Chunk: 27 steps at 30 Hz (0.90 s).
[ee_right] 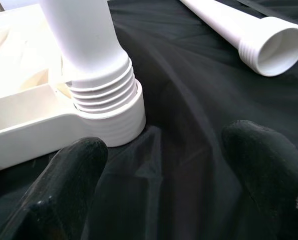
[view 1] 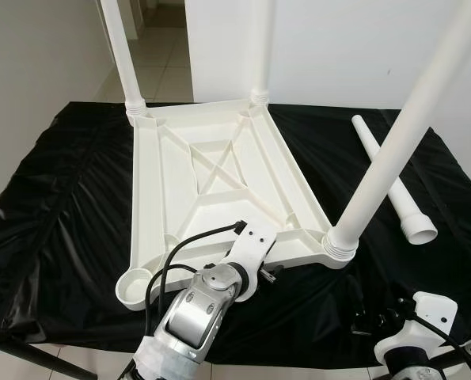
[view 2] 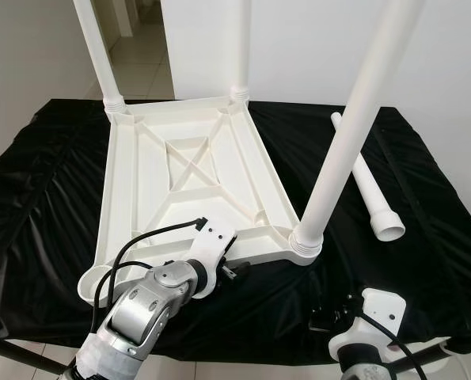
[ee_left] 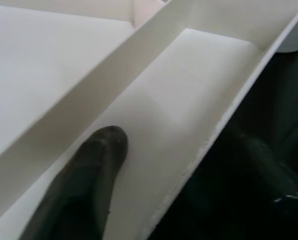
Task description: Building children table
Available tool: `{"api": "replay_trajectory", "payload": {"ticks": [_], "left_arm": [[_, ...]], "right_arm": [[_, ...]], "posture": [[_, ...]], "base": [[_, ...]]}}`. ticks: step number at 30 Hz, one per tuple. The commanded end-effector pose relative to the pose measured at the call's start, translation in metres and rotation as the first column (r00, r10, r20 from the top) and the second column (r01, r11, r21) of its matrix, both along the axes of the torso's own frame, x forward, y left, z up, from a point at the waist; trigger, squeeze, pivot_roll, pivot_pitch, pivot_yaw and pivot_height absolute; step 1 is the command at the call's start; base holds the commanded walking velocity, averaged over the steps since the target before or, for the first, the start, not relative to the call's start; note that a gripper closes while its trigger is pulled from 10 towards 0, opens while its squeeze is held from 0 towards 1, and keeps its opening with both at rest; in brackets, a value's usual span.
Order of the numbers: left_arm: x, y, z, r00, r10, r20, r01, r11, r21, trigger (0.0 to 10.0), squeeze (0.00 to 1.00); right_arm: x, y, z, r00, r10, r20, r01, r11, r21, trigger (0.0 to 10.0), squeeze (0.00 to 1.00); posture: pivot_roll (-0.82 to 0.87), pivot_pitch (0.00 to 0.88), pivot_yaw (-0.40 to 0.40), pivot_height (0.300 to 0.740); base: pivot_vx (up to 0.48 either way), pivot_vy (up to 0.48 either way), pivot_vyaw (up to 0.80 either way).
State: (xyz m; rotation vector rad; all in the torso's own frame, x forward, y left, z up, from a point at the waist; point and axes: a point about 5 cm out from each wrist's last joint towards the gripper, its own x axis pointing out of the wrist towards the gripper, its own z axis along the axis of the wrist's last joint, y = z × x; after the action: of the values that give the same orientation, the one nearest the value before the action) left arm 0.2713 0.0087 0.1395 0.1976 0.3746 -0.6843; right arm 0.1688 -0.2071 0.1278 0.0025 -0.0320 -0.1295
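The white plastic children's table (view 1: 211, 170) lies upside down on a black cloth (view 1: 61, 222). Three legs stand up from it: far left (view 1: 118, 47), far right (view 1: 260, 47) and near right (view 1: 393, 142). The near-left socket (view 1: 134, 283) holds no leg. A loose white leg (view 1: 389, 182) lies on the cloth to the right. My left gripper (view 1: 271, 273) is open at the table's near rim (ee_left: 229, 115), one finger (ee_left: 88, 180) inside the channel. My right gripper (view 1: 370, 323) hovers open over the cloth, its fingers (ee_right: 63, 185) just short of the near-right leg's threaded base (ee_right: 103, 95).
The cloth-covered bench ends close to me, with tiled floor (view 1: 160, 63) beyond its far left corner and a white wall (view 1: 338, 47) behind. The loose leg's wide open end (ee_right: 276, 47) points toward my right gripper.
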Motion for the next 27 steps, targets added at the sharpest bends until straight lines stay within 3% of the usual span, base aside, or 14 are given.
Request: {"api": "replay_trajectory", "payload": {"ticks": [1, 16, 27], "left_arm": [[0.0146, 0.0270, 0.0065, 0.958, 0.256, 0.132, -0.268, 0.960, 0.080, 0.0, 0.00], [0.0148, 0.0273, 0.0088, 0.954, 0.265, 0.140, -0.277, 0.958, 0.078, 0.0, 0.00], [0.0184, 0.0368, 0.0086, 0.938, 0.303, 0.167, -0.322, 0.941, 0.103, 0.0, 0.00]], "right_arm": [[-0.0012, 0.0012, 0.0005, 1.000, -0.003, -0.006, 0.003, 1.000, 0.001, 10.0, 0.00], [0.0006, 0.0018, -0.0001, 1.000, 0.001, -0.011, -0.001, 1.000, 0.001, 10.0, 0.00], [0.0011, 0.0035, -0.0002, 1.000, -0.003, -0.009, 0.004, 1.000, 0.006, 10.0, 0.00]], "posture": [[-0.13, 0.111, 0.039, 0.740], [-0.13, 0.113, 0.033, 0.740], [-0.13, 0.120, 0.040, 0.740]], "base": [[0.000, 0.000, 0.00], [0.000, 0.000, 0.00], [0.000, 0.000, 0.00]]}}
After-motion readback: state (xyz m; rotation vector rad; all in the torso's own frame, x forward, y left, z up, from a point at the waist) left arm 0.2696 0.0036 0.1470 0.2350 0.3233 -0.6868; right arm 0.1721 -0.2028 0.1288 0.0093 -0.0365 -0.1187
